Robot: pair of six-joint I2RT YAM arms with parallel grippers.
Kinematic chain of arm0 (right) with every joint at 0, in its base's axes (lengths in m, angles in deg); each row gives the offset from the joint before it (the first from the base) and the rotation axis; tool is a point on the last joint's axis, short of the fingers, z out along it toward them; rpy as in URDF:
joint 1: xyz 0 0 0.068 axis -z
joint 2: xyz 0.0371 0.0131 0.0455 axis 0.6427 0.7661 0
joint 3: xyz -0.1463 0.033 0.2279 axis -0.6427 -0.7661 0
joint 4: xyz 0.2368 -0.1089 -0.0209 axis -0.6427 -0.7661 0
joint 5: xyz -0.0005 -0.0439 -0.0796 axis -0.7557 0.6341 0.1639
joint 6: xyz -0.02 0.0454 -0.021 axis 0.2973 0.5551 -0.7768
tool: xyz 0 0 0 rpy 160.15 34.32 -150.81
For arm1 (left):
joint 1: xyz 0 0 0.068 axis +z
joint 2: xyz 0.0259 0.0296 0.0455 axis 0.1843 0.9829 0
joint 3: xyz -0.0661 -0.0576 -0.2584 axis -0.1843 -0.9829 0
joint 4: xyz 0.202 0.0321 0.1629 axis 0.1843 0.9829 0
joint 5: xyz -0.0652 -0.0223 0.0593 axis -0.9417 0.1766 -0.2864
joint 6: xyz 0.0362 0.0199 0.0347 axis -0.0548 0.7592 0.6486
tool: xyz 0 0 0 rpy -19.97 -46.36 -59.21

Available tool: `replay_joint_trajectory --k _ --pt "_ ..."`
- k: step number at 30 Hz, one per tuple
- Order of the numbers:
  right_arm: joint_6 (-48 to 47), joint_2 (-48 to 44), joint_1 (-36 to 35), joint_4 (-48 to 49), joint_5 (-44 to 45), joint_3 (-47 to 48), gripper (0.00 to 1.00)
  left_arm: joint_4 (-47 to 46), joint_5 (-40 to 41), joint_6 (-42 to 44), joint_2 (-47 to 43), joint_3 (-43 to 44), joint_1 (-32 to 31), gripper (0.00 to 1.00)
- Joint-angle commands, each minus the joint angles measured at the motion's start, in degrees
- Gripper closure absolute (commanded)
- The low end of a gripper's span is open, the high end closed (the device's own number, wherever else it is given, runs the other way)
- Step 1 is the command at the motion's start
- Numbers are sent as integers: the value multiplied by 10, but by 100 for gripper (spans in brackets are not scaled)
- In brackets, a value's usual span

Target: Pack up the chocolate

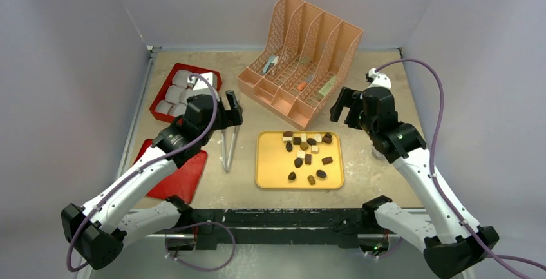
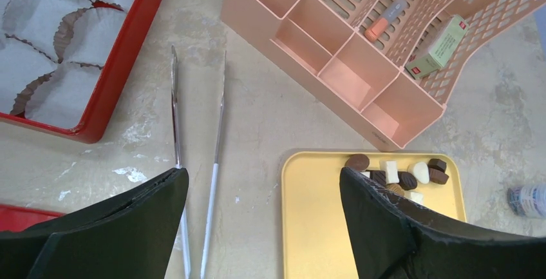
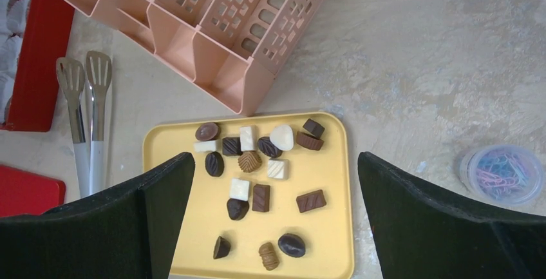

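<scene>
The chocolate (image 1: 308,159) lies as several loose dark, caramel and white pieces on a yellow tray (image 1: 270,163) at the table's middle. In the right wrist view the chocolate (image 3: 261,197) spreads over the tray (image 3: 328,227) below my right gripper (image 3: 275,158), which hangs open above it with nothing held. A red box (image 1: 183,89) of white paper liners sits at the back left. My left gripper (image 1: 232,108) hovers open and empty between that box and the tray, over metal tongs (image 2: 216,131). Only the tray's far pieces of chocolate (image 2: 357,162) show past its right finger.
A pink desk organizer (image 1: 299,60) with small items stands behind the tray. A red lid (image 1: 177,173) lies at the front left. The tongs (image 1: 228,147) lie left of the tray. A clear tub of paper clips (image 3: 502,173) sits to the tray's right.
</scene>
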Motion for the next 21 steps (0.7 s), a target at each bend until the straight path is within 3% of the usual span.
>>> replay_joint_trajectory --k 1,21 --pt "6 -15 3 2 10 22 1 0 28 -7 -9 20 3 13" --pt "-8 -17 3 -1 0 27 1 108 65 -66 162 49 3 16"
